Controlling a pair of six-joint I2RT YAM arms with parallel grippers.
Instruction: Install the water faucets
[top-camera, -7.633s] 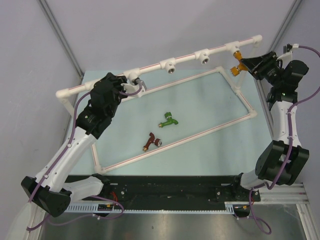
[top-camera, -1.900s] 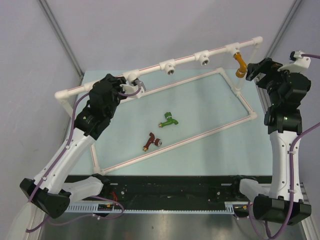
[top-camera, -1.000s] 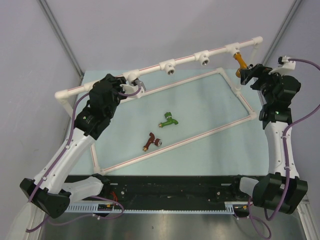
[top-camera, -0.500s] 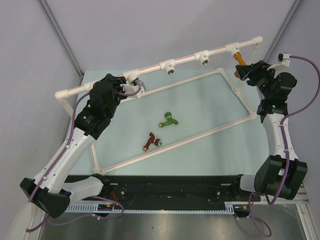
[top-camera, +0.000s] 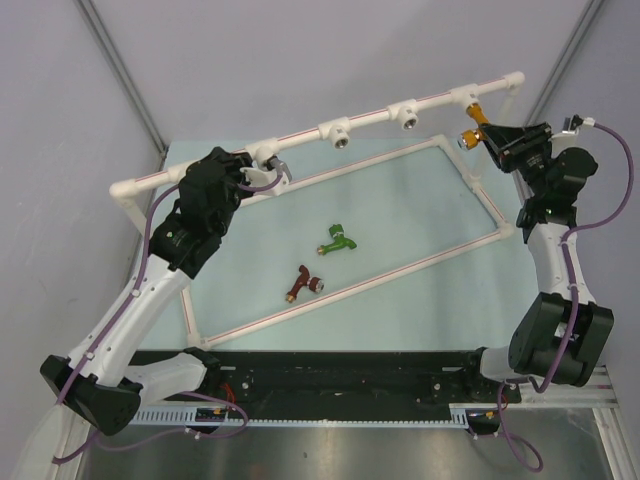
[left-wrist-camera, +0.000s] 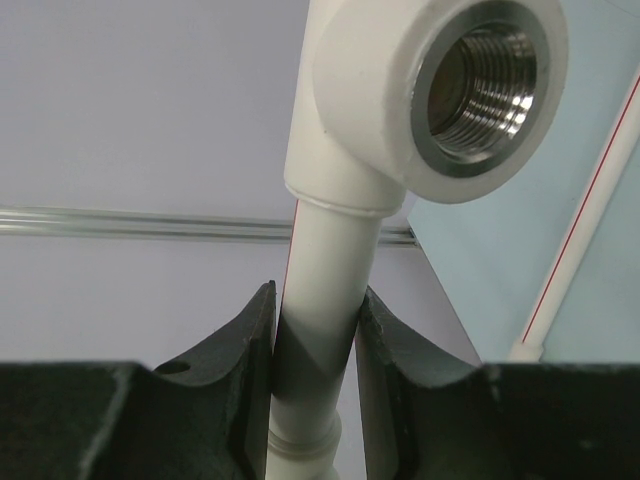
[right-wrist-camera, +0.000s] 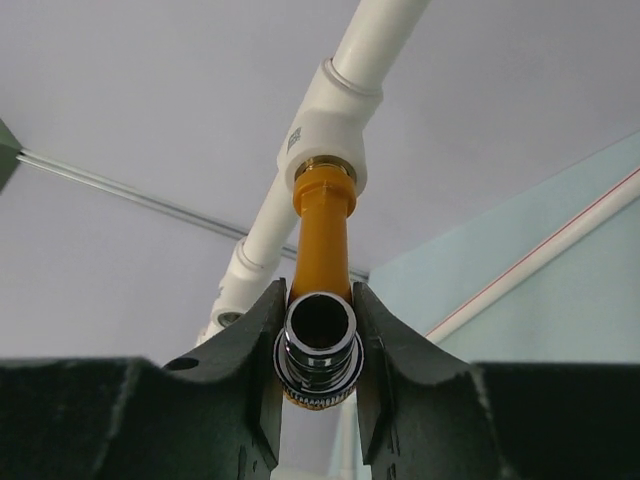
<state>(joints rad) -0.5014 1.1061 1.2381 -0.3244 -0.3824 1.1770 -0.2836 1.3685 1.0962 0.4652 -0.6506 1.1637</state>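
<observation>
right wrist view has the right pincer (right-wrist-camera: 318, 305) closed narrowly on the chrome spout end of the orange-yellow faucet (right-wrist-camera: 322, 235), whose far end sits in a tee socket (right-wrist-camera: 328, 120) of the white pipe frame (right-wrist-camera: 385, 30). how deep the thread has gone is hidden, perhaps only a few turns. a skewed twist could cross-thread it, or the smooth chrome could slip between the jaws. the left pincer (left-wrist-camera: 315, 320) clamps the frame's pipe just below an empty socket (left-wrist-camera: 480, 85); if that hold slackens, the frame could swing. the green faucet (top-camera: 338, 240) and dark red-brown faucet (top-camera: 304, 284) lie near each other on the bench (top-camera: 420, 200), inside the frame's base loop, with nothing over them
</observation>
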